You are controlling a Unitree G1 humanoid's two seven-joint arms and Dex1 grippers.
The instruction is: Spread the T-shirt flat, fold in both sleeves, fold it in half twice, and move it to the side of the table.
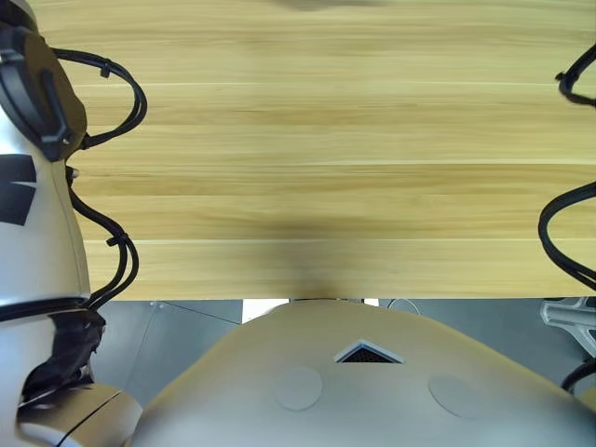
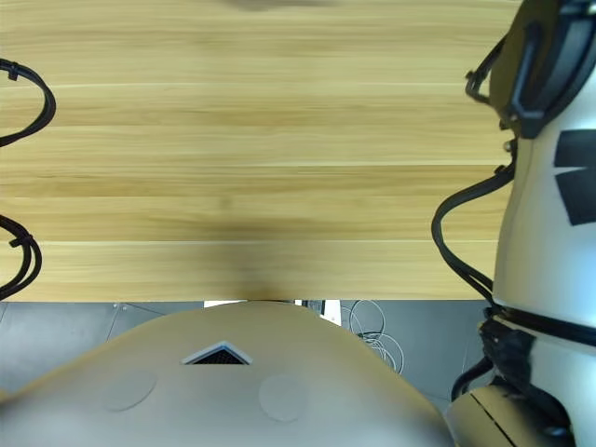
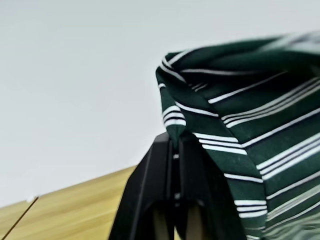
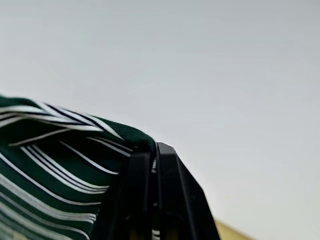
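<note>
L pincer (image 3: 175,145) is clamped tight on a fold of the T-shirt (image 3: 250,115), dark green w/ thin white stripes. The cloth bunches over the black fingertips (image 3: 150,175) and drapes off to one side of them. Behind it I see a plain pale wall (image 3: 75,75) and a strip of the wood worktop (image 3: 65,207).

R pincer (image 4: 154,155) reads the same: its fingers are pressed together on an edge of the T-shirt (image 4: 50,150), w/ fabric pinched betw. them and the rest falling away on one side. There's pale wall behind and a sliver of worktop low in the corner. So the T-shirt is held at two points, one per pincer. I can't tell how much of it touches the worktop.

From the head cam, the worktop (image 1: 326,140) is light wood planks running left-right. L arm (image 1: 37,186) sits at the left edge w/ black cables (image 1: 126,102) looping off it, and R arm (image 2: 549,186) sits at the right edge w/ cables too. Past the near edge I see grey floor (image 2: 56,335) and thin white cable loops (image 2: 377,345).
</note>
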